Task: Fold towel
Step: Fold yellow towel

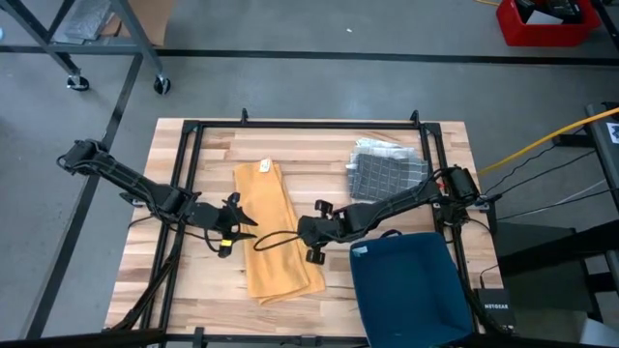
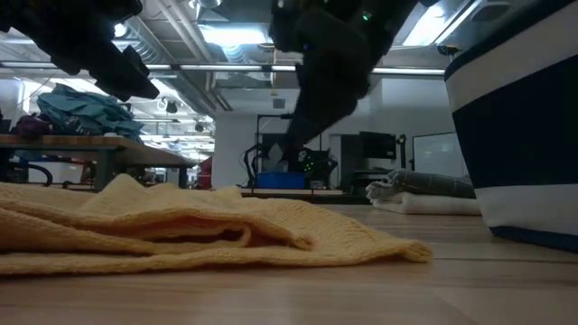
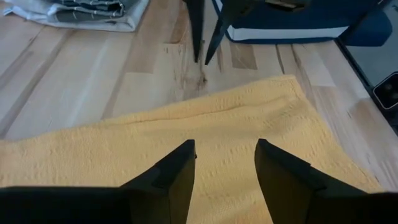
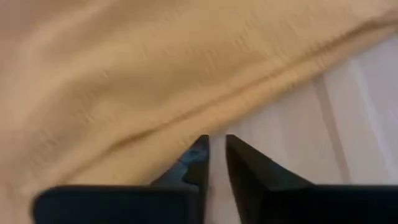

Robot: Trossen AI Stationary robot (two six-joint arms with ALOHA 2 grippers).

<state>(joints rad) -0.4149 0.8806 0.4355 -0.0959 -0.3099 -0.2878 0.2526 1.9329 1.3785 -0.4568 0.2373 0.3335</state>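
A yellow towel [image 1: 271,232] lies as a long folded strip on the wooden table [image 1: 218,155], running from far to near. Its layers show stacked in the low view [image 2: 181,230]. My left gripper [image 1: 244,228] hovers open over the towel's left side, with its fingers spread above the cloth [image 3: 225,149]. My right gripper [image 1: 304,234] points down at the towel's right edge [image 4: 249,87]. Its fingers stand a narrow gap apart [image 4: 214,144] with nothing between them.
A dark blue bin [image 1: 406,285] stands at the near right, close beside my right arm. A folded grey checked towel [image 1: 387,169] lies at the far right. A black frame [image 1: 189,130] runs around the table top. Bare wood shows left of the towel.
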